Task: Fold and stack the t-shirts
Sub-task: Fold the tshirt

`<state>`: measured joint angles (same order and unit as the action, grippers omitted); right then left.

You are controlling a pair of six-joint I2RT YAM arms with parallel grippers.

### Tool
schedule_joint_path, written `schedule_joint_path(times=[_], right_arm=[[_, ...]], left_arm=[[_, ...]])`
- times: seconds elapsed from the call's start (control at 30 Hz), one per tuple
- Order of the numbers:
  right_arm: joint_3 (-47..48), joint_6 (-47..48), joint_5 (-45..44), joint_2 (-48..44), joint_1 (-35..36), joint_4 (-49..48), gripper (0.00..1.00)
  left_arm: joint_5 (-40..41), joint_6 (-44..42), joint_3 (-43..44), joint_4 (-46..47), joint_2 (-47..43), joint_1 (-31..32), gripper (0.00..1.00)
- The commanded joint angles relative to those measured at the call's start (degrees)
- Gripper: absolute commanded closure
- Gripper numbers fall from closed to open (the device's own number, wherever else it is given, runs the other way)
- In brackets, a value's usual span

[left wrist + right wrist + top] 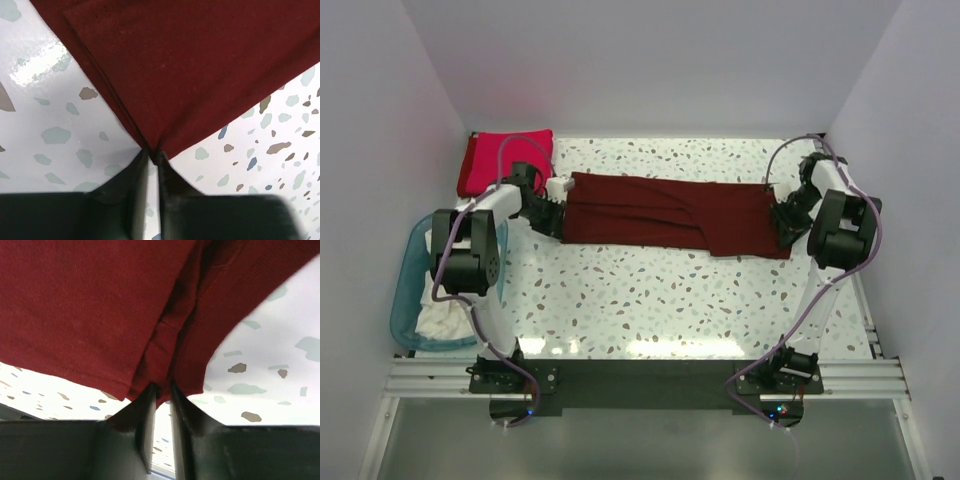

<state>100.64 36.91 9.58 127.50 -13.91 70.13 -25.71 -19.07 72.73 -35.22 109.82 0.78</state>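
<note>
Step in hand, by my judgement: the lengthwise fold of the maroon shirt (pixel 670 212) is made, and the band is being laid out flat before the crosswise fold.

Left fingers (pixel 153 154): narrow, a thin slit between them, with one corner of the shirt drawn to a point at their tips. The cloth fans away ahead of the tips and lies flat on the surface (pixel 650 300).

Right fingers (pixel 162 387): narrow, with a gathered fold of the hem caught between the tips. The cloth spreads ahead of them and to both sides.

Shirt condition: a long, doubled band stretched from one pair of fingers to the other. A diagonal crease runs near the right-hand end, and layered edges show beside the left tips.

Next move, as judged: carry one end over onto the other with the corners matched, then stack it. The grip looks light, so a corner may slip.

A red shirt (pixel 505 160) lies folded beyond the left fingers. White cloth (pixel 445 320) sits in the tub (pixel 402 290).
</note>
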Motion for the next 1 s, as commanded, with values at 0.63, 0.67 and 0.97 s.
schedule_joint_path(times=[0.63, 0.67, 0.97], right_arm=[[2.37, -1.13, 3.43, -3.05, 2.57, -3.32, 0.74], [1.85, -1.22, 2.99, -2.7, 2.66, -3.85, 0.74], [-8.35, 0.01, 0.17, -4.53, 2.75, -9.22, 0.75]], left_arm=[[-0.39, 1.83, 5.32, 7.62, 2.06, 8.36, 0.71], [-0.3, 2.19, 4.97, 7.97, 2.59, 8.36, 0.72], [3.83, 3.25, -8.03, 9.47, 0.66, 8.36, 0.89]])
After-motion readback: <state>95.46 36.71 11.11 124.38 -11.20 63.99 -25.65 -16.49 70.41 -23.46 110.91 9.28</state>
